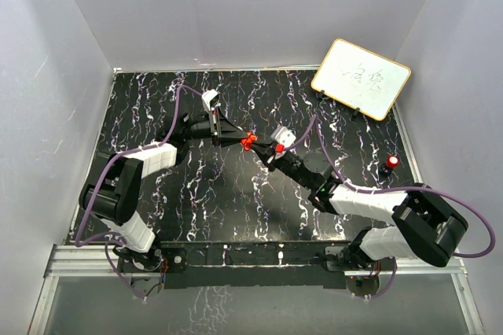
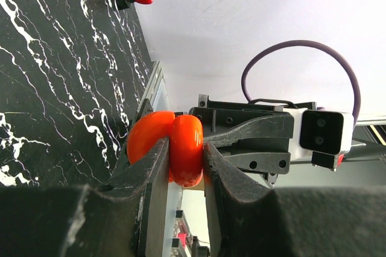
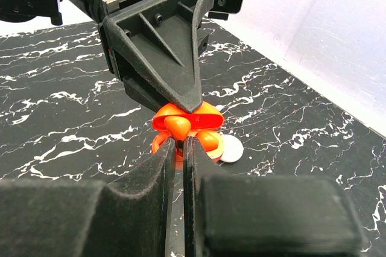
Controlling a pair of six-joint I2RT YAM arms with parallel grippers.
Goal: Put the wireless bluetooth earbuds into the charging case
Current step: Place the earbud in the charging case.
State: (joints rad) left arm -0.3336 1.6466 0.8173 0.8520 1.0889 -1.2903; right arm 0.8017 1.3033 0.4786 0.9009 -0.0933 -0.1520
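Left of centre in the top view, our left gripper (image 1: 238,139) is clamped tight on the open red charging case (image 2: 184,145). Just right of it, our right gripper (image 3: 179,147) is pinched almost closed on a red earbud (image 3: 178,126) at the case's mouth. We should brace the case, line the bud with its socket, and press gently.

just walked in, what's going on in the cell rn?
Both arms meet over the middle of the table. The left gripper is shut on the open red-orange charging case. The right gripper pinches a small orange earbud at its fingertips, right at the case's open mouth. Whether the bud is seated yet can't be told. A white puck lies on the table just beyond them.
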